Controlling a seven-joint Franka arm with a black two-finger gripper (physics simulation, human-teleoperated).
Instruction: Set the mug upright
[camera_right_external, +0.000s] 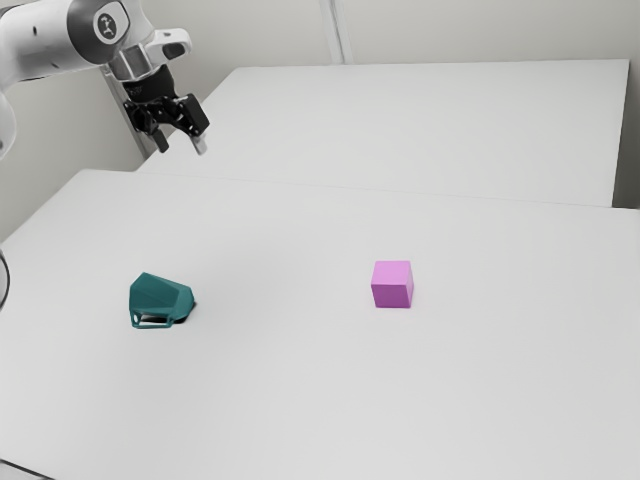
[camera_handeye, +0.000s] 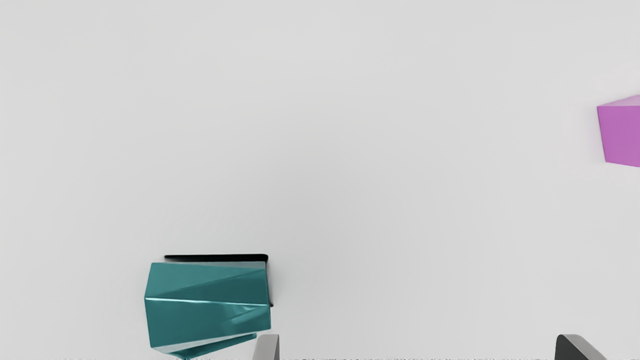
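My gripper (camera_right_external: 180, 148) hangs high above the table near its far left corner in the exterior view, well away from the mug. Its two fingers stand wide apart in the wrist view, the gripper (camera_handeye: 417, 347) open with nothing between them. The teal mug (camera_right_external: 160, 298) lies on its side on the table, its handle toward the exterior view's bottom edge. From the hand's camera the mug (camera_handeye: 207, 302) is seen beside one fingertip, outside the gap, with part of the handle showing at its lower side.
A pink cube (camera_right_external: 392, 285) rests on the white table (camera_right_external: 300, 400), to the exterior view's right of the mug and well apart from it. Behind stands another white surface (camera_right_external: 420, 130).
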